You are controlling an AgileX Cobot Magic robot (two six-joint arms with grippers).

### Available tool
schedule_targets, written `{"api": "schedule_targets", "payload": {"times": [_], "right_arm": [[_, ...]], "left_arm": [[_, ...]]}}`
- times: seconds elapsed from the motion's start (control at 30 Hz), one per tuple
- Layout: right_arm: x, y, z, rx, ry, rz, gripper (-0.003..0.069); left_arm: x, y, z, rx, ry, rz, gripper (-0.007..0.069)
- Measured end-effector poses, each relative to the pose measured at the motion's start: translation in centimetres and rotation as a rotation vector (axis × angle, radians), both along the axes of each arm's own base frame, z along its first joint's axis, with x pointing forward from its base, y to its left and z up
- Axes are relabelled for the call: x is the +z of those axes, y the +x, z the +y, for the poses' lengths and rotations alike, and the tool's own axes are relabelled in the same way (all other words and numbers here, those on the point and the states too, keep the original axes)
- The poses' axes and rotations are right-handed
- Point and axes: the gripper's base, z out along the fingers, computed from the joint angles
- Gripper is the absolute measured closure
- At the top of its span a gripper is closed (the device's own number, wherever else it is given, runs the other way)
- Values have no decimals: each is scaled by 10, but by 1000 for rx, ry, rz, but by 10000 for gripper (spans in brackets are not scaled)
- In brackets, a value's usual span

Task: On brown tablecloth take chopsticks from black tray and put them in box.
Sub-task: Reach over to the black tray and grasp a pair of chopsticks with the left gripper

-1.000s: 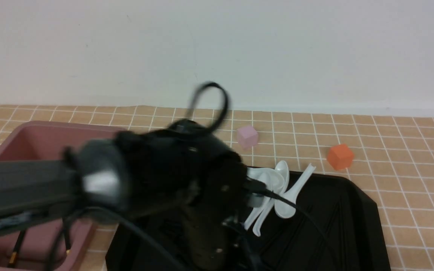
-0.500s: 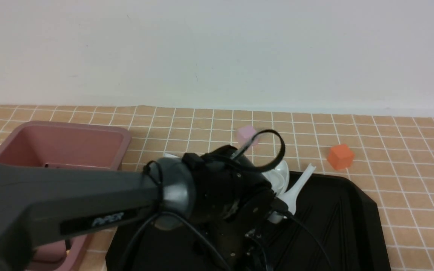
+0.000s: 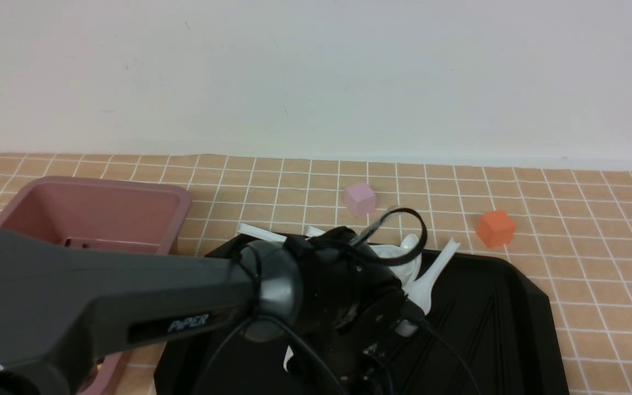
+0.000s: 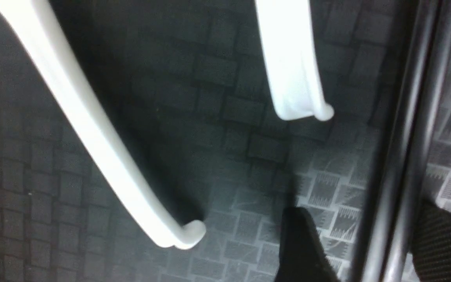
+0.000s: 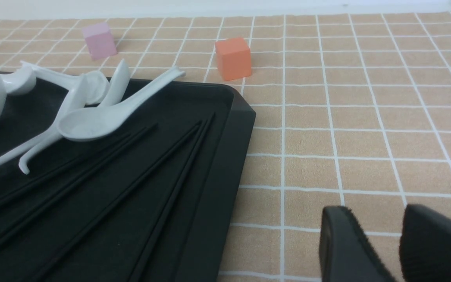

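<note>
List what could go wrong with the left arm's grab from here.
The left arm's fingers straddle two thin black chopsticks lying flat on the glossy black tray; closing might catch only one, or let them slip. A white ceramic spoon handle ends close by and could get knocked.

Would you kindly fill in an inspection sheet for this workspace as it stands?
Surface: brown tablecloth, flat, gridded with white lines.
Job's things: chopsticks lying in the black tray; box to the tray's left, its inside mostly hidden by the arm.
Clutter: white spoons piled at the tray's far side; pink cube and orange cube on the cloth beyond.
Grippers: left gripper open, low over the tray, fingers either side of a chopstick pair; right gripper open, empty, over bare cloth.
Cables: black cable looped above the left wrist.
Surroundings: plain white wall.
</note>
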Motion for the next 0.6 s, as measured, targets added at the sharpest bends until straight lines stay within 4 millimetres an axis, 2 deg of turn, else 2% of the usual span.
{"api": "schedule_targets", "payload": {"times": [0.1, 0.23, 0.4, 0.6], "right_arm": [[0, 0, 0, 0, 0, 0, 419], [0, 0, 0, 0, 0, 0, 419], [0, 0, 0, 0, 0, 0, 419], [0, 0, 0, 0, 0, 0, 419]], "left_arm": [[0, -1, -1, 5, -3, 8, 313], [-2, -2, -3, 18, -16, 27, 506], [-2, -2, -3, 18, -15, 28, 503], [8, -4, 0, 26, -30, 13, 503]]}}
